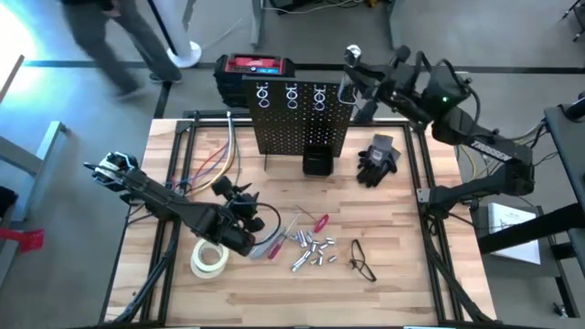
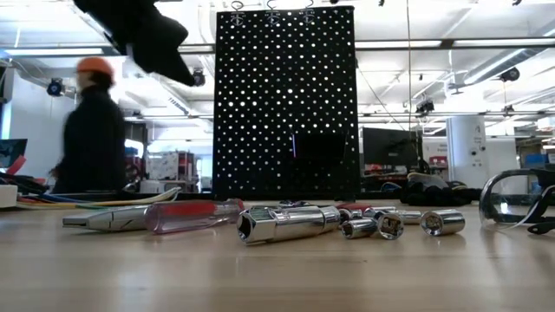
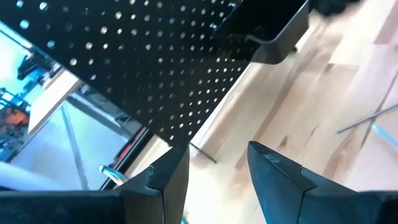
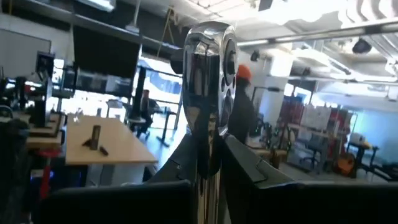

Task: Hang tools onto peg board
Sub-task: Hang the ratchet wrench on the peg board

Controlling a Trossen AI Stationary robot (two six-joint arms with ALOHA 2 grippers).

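Observation:
The black peg board (image 1: 302, 114) stands upright at the table's far middle, with silvery ring hooks (image 1: 292, 94) along its top and a small black bin (image 1: 317, 163) at its foot. Red-handled tools (image 1: 320, 222) and several silvery bits (image 1: 311, 251) lie on the table in front of it; they also show in the low view (image 2: 286, 223). My right gripper (image 1: 352, 66) is up by the board's upper right corner, shut on a long silvery tool (image 4: 210, 74). My left gripper (image 3: 217, 165) is open and empty above the table, left of the loose tools. My right gripper pinches the silvery tool's shaft (image 4: 208, 155) between its two fingers. The tool's rounded shiny head (image 4: 211, 56) sticks out well past the fingertips, in line with them. The tool is lifted clear of the table, near the board's top right.
A whitish tape roll (image 1: 210, 260) lies near my left gripper. Black gloves (image 1: 377, 157) lie right of the board and safety glasses (image 1: 361, 260) right of the bits. A red-and-black box (image 1: 256, 67) stands behind the board. Coloured cables (image 1: 215, 160) lie left. A person (image 2: 91, 130) walks beyond the table.

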